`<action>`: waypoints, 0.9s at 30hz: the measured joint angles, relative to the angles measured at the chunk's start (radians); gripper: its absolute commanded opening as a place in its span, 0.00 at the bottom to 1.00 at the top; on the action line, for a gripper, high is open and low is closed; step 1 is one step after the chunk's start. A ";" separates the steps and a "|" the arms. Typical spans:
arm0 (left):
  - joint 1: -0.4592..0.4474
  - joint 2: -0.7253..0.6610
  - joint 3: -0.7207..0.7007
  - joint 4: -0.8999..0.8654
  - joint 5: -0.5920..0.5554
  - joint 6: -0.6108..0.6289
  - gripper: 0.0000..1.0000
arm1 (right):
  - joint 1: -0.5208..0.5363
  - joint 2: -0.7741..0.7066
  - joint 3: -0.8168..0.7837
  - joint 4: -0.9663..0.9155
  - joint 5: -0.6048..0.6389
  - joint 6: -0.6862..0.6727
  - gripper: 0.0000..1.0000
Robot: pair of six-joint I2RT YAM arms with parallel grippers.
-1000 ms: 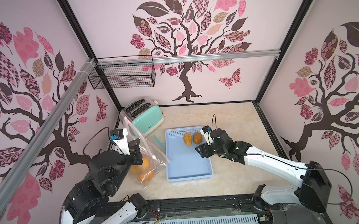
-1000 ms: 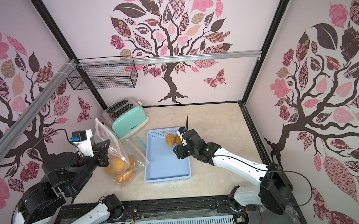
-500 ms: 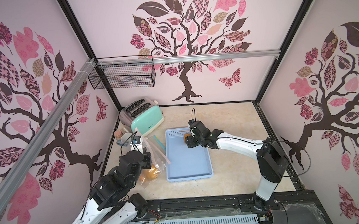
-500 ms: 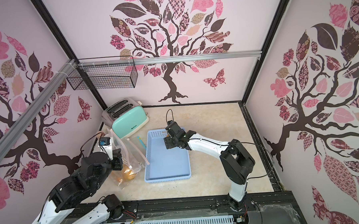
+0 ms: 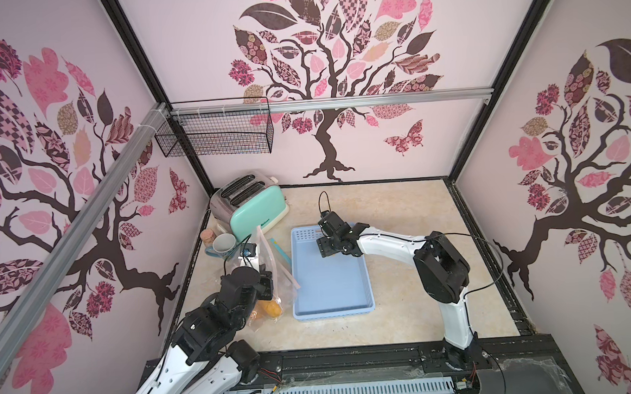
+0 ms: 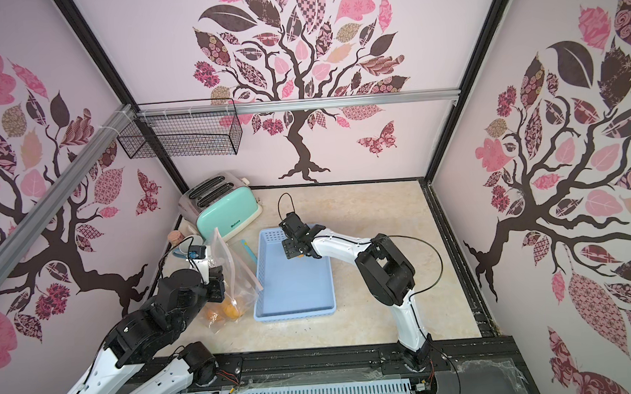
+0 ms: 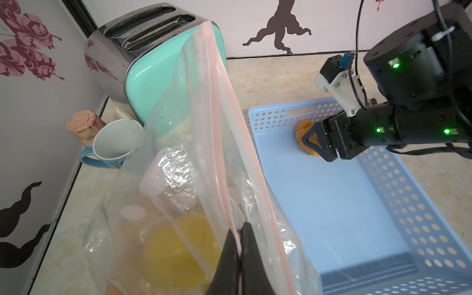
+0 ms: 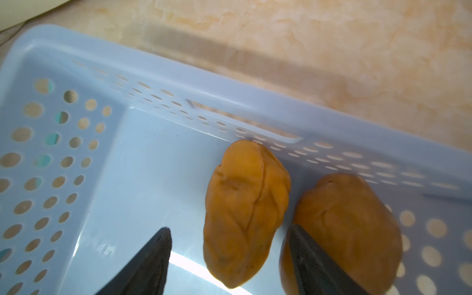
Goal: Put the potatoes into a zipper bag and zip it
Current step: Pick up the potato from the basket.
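A clear zipper bag (image 7: 199,153) with a pink zip strip stands upright left of the blue tray (image 5: 332,288). My left gripper (image 7: 240,226) is shut on its rim. Yellow-orange potatoes (image 5: 271,309) lie in the bag's bottom, seen in both top views (image 6: 227,311). Two more potatoes rest at the tray's far end: a wrinkled one (image 8: 245,209) and a rounder one (image 8: 350,224). My right gripper (image 8: 229,228) is open, low in the tray, straddling the wrinkled potato without touching it. One finger (image 8: 306,245) sits between the two potatoes.
A mint toaster (image 5: 252,208) stands at the back left, with a white mug (image 5: 223,244) and a pink-lidded jar (image 5: 209,235) beside it. A wire basket (image 5: 216,131) hangs on the wall rail. A thin teal strip (image 5: 281,248) lies between bag and tray.
My right gripper has swung to the tray's far end, come down around the wrinkled potato and opened wider. My left arm has dropped lower, still holding the bag.
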 measured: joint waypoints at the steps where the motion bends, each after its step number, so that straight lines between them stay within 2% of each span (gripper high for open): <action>1: 0.000 0.000 -0.002 0.001 0.002 0.000 0.00 | 0.000 0.009 0.011 -0.005 0.011 -0.001 0.77; 9: 0.000 -0.001 -0.006 0.005 0.019 0.000 0.00 | 0.000 0.096 0.093 -0.034 0.043 -0.004 0.76; 15: 0.000 -0.006 -0.010 0.006 0.024 0.000 0.00 | 0.000 0.148 0.134 -0.049 0.028 -0.005 0.69; 27: 0.001 -0.003 -0.014 0.012 0.042 0.000 0.00 | -0.002 0.142 0.119 -0.042 -0.028 -0.007 0.57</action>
